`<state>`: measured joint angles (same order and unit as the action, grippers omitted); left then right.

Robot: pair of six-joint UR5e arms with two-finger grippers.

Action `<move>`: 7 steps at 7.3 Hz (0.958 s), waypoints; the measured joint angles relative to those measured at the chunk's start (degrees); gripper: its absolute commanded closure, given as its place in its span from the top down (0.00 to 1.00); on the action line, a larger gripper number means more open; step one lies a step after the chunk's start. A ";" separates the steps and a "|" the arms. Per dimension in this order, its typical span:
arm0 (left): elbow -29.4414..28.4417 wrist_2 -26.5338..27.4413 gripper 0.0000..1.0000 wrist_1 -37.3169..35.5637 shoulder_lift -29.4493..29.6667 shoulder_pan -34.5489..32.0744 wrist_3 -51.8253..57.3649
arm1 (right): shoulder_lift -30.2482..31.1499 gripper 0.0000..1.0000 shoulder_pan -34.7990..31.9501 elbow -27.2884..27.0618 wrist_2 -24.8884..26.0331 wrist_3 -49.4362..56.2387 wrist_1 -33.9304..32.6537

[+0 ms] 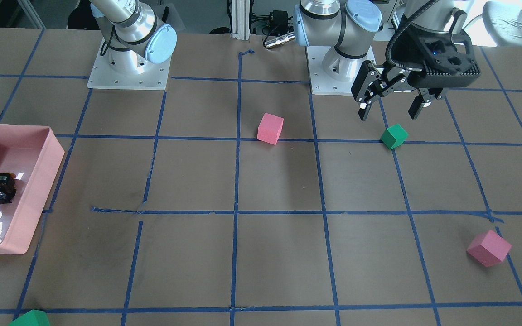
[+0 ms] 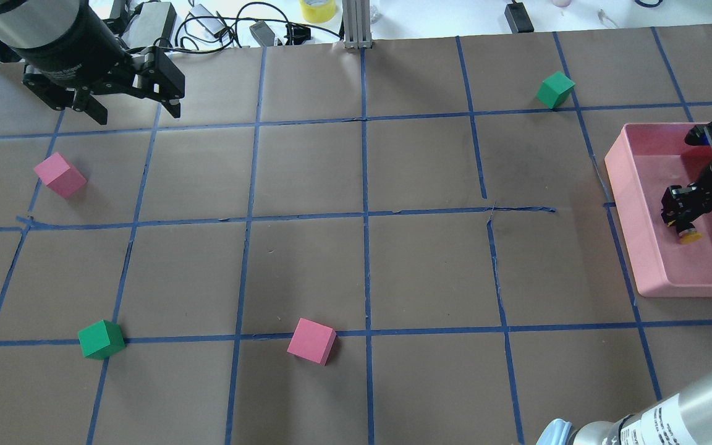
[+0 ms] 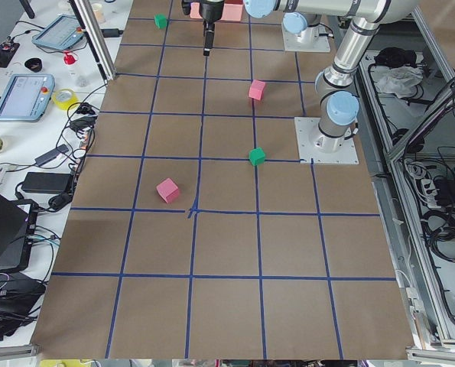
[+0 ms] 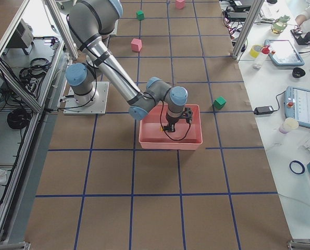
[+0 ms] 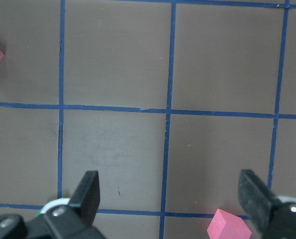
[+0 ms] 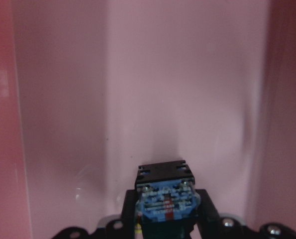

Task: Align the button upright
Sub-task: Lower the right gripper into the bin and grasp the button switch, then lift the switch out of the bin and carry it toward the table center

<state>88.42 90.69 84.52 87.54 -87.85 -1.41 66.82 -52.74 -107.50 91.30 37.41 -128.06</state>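
1. Right gripper jaws are clamped on the button, low inside the pink bin. Left gripper jaws are spread wide and hold nothing, above the table near a green cube.
2. The yellow cap pokes out past the fingertips; can't tell if it touches the bin floor.
3. Risk: tiny body, small grip area, so it may pivot or slip on release and topple. The glossy floor could let it skid.

Glossy plastic on the pink tray; the surface is matt brown paper; the left claw looks matt black.
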 measured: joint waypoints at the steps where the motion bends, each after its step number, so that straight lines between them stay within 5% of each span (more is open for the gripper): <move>1: 0.00 0.01 1.00 0.00 0.00 0.00 0.00 | 0.44 0.00 0.00 0.43 0.20 0.07 0.74; 7: 0.00 0.01 1.00 -0.03 0.00 0.05 0.00 | 7.20 0.00 -2.81 13.88 -1.56 0.96 16.63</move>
<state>88.42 90.70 84.48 87.54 -87.80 -1.41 74.02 -55.55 -93.61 89.75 38.37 -111.43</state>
